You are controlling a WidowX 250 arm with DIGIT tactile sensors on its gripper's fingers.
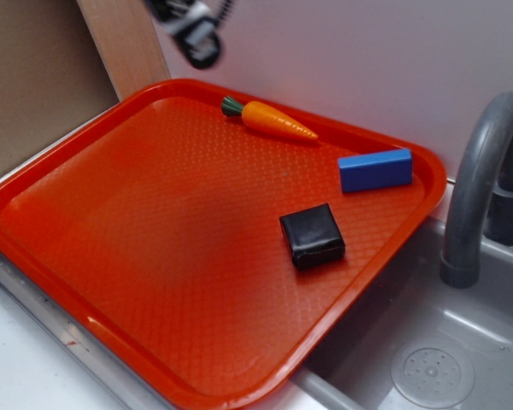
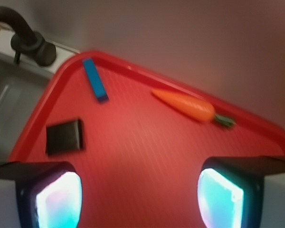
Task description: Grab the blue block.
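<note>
Your gripper point(image 2: 140, 194) hangs high above the red tray point(image 1: 111, 256), fingers point(image 2: 52, 197) spread wide apart with nothing between them. In the exterior view, the blue block point(image 1: 375, 169) lies flat near the tray's rim at about 2 o'clock, well away from the gripper at 11. The black cube point(image 1: 312, 237) sits just below it toward 4 o'clock, and the toy carrot point(image 1: 269, 119) rests at 12. The grey faucet point(image 1: 479, 184) stands beyond the tray at 3 o'clock.
</note>
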